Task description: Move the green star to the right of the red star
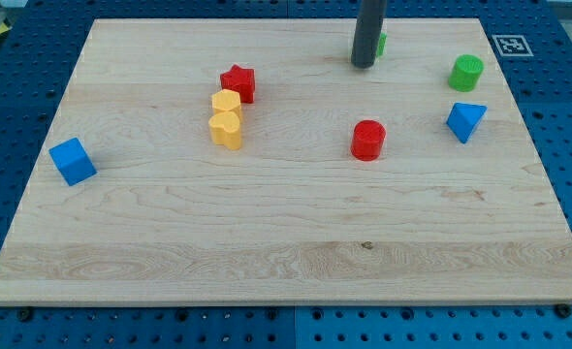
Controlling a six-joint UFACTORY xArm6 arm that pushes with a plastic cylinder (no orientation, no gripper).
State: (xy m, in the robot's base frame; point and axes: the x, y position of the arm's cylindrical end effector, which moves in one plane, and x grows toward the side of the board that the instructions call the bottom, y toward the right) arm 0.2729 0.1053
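Observation:
The red star (238, 83) lies at the view's upper left of the wooden board (286, 252). The green star (380, 43) is near the view's top edge, mostly hidden behind the dark rod; only a green sliver shows at the rod's right side. My tip (363, 65) rests on the board right against the green star, on its lower left side. The red star is far to the view's left of my tip.
A yellow hexagon (226, 102) and a yellow heart (226, 129) sit just below the red star. A blue cube (72, 161) is at the left, a red cylinder (368, 140) mid-right, a green cylinder (466, 73) and a blue triangle (465, 121) at the right.

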